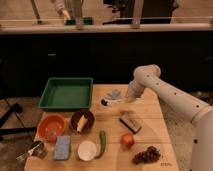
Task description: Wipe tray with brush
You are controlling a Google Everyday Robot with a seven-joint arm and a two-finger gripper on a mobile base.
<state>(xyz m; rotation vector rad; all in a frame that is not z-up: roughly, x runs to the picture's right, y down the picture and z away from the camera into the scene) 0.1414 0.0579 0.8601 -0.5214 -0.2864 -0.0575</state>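
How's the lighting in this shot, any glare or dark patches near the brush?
Camera view: warm, even light on the table, no glare on the tray; the background behind is nearly black. The brush shows clearly, white-handled; the gripper sits at its handle end.
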